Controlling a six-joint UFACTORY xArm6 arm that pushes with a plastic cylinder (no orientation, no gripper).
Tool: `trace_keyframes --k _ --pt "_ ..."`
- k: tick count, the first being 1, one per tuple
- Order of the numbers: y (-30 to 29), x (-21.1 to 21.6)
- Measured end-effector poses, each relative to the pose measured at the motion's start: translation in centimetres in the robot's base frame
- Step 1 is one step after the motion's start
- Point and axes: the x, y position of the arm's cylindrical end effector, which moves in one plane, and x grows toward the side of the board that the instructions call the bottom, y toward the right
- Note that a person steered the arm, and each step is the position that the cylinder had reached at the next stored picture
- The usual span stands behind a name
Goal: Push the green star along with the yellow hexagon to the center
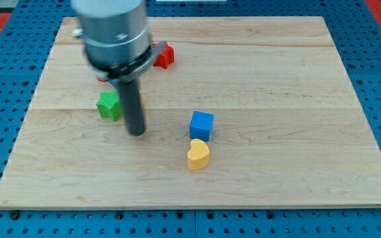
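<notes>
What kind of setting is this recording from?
Probably a robotics lab bench: a wooden board on blue pegboard, with small coloured blocks such as the green star beside my tip.

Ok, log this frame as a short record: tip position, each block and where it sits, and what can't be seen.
tip: my tip on the board, just to the view's right of and below the green block
green block: view's left of centre
blue cube: near centre
yellow block: just below the blue cube, rounded shape, not a clear hexagon
red block: near the view's top, partly hidden by the arm
contact: tip close to the green block, touching unclear
</notes>
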Motion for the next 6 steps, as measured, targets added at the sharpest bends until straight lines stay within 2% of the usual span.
trace_keyframes --k 1,2,4,6 --pt "-7.2 1.0" --pt "-7.2 -4.9" --pt "4.7 -6.2" --pt "6.4 -7.2"
